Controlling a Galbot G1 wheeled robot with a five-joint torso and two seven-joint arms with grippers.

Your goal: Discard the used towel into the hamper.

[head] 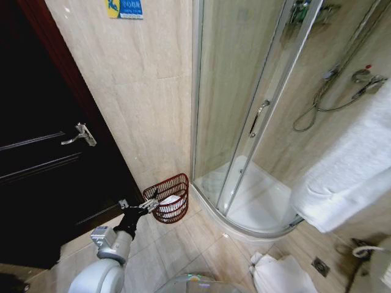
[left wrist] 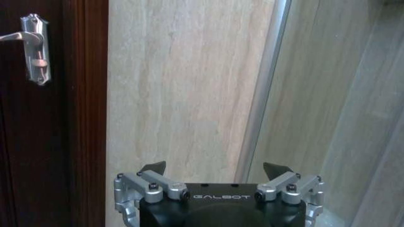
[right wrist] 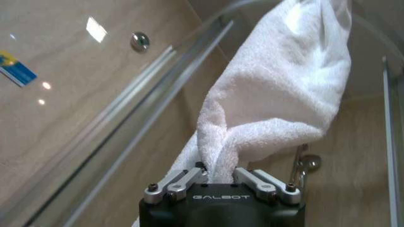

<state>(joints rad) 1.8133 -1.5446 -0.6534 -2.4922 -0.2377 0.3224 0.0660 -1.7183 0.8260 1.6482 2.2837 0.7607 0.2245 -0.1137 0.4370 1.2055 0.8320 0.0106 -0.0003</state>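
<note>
I'm looking into a bathroom: a curved glass shower enclosure (head: 244,122) with a white tray (head: 256,201) sits at about 1 o'clock, and a shower hose and mixer (head: 342,91) hang on its far wall. Beige stone-look tiles (head: 146,91) cover wall and floor. A dark wooden door with a metal lever handle (head: 79,135) stands at 10 o'clock.

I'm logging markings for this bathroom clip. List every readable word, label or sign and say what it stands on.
"GALBOT": on the black body of the left hand, which is open and aimed at the wall beside the door.
"GALBOT": on the black body of the right hand, which is shut on the white towel.
Blue and yellow wall sign: its lettering is too small to read.
</note>
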